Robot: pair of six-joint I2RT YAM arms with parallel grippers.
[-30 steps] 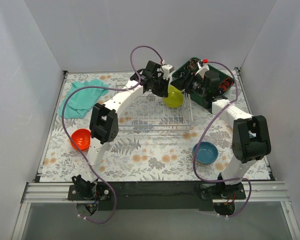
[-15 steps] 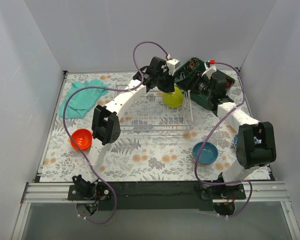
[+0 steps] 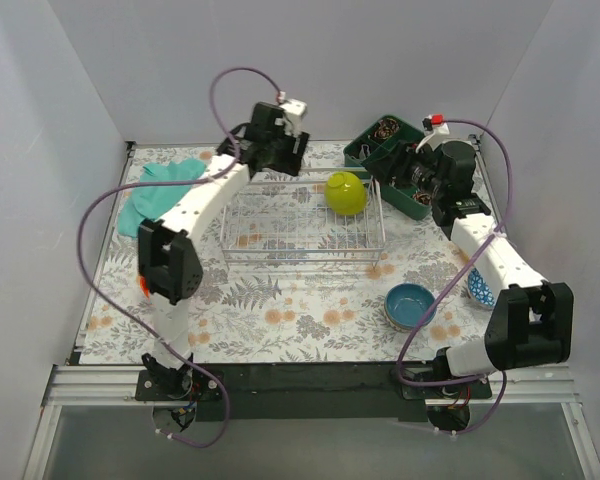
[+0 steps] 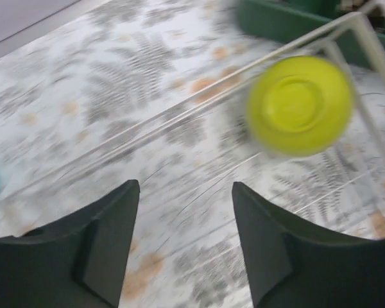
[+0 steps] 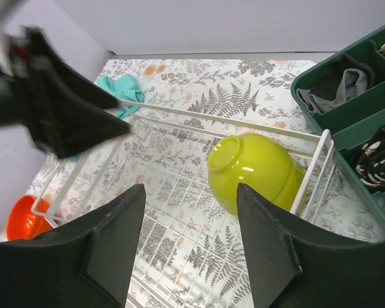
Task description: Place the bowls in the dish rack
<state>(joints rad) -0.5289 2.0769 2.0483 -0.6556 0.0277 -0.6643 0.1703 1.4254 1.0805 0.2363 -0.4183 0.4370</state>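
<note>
The dish rack point(image 3: 302, 222) is sitting in the middle of the table point(image 3: 280, 305), which is covered with a fern-printed sheet. The yellow-green bowl point(image 5: 253, 170) is lying inside the rack in its far right corner. It is tipped on its side with its foot ring facing toward the rack's left half, and its body is leaning against the rack's right end wall.

The left gripper point(image 4: 185, 192) is hovering over the far left part of the rack, well apart from the bowl. Its fingers are standing apart with nothing between them. In the left wrist view, which is smeared by motion blur, the bowl's underside is showing up and to the right, beyond the finger on that side.

The right gripper point(image 5: 189, 192) is hanging over the near edge of the green tray point(image 3: 378, 155), just past the rack's far right corner, and is looking back across the rack. Its jaws are spread wide and are holding nothing.

Three more bowls are resting on the table outside the rack. The blue bowl point(image 3: 411, 305) is sitting upright near the rack's near right corner. The orange bowl point(image 5: 24, 218) is sitting off the rack's left end, and in the top view the left arm is covering most of it.

A teal cloth point(image 3: 152, 192) is lying crumpled at the far left of the table. The green tray is holding dark and grey oddments in its compartments.
</note>
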